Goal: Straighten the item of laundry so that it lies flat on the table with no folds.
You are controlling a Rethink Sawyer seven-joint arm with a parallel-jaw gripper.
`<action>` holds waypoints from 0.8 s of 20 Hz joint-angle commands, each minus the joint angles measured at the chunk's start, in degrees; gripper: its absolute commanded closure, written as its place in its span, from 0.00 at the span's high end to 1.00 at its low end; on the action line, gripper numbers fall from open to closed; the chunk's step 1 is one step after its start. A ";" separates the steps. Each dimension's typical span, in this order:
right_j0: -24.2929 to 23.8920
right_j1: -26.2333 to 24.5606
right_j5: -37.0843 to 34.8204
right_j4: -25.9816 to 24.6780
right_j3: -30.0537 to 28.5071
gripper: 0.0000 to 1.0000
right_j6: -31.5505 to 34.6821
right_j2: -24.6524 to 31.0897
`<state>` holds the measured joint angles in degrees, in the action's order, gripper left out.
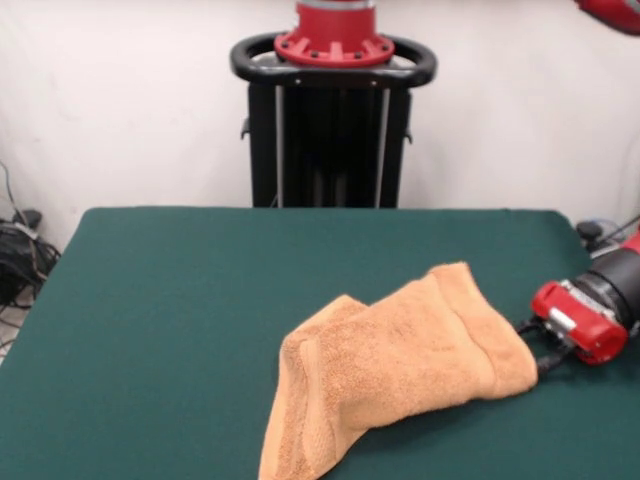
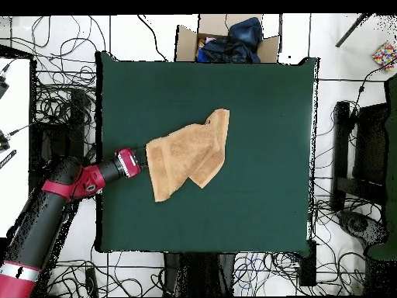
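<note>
Towel (image 1: pixel 400 365) first: in the front view we see the orange-tan terry cloth lying rumpled and folded over on itself, from the centre of the frame towards the lower middle, where one end runs off the bottom edge. In the overhead view the towel (image 2: pixel 188 154) sits a little left of the frame's centre, an uneven shape with one corner pointing up towards the upper middle and another down to the lower left. We can make out a woven band along the end at the right of the front view. The cloth is plainly not flat; layers overlap across most of it.

It rests on the dark green table (image 1: pixel 170 300), which fills the lower half of the front view and the middle of the overhead view; in the overhead view the table (image 2: pixel 264 116) has bare felt on every side of the cloth.

The gripper (image 1: pixel 542 350) comes in low from the right edge of the front view, its red and black wrist behind it, and meets the towel's right end. In the overhead view the gripper (image 2: pixel 143 161) reaches in from the left and touches the cloth's left edge. We see dark fingers at the cloth's edge, and they are apart, not pinched on the fabric.

At the top of the overhead view we see a cardboard box (image 2: pixel 186 39) holding dark cloth, just beyond the table's edge.
</note>
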<state>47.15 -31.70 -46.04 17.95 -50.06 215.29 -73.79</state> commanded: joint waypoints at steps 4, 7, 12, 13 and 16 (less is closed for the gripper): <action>-3.07 -7.96 12.15 -1.17 13.11 1.00 9.95 -6.82; -3.76 -8.55 13.04 0.22 14.18 1.00 10.67 -7.82; -3.71 -8.65 14.90 1.92 13.73 1.00 11.04 -7.76; -3.53 -8.32 15.27 2.13 13.44 1.00 10.73 -7.12; -2.94 -7.52 14.96 2.38 12.71 1.00 9.66 -5.56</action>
<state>45.33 -34.91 -37.40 15.73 -45.89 215.30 -82.24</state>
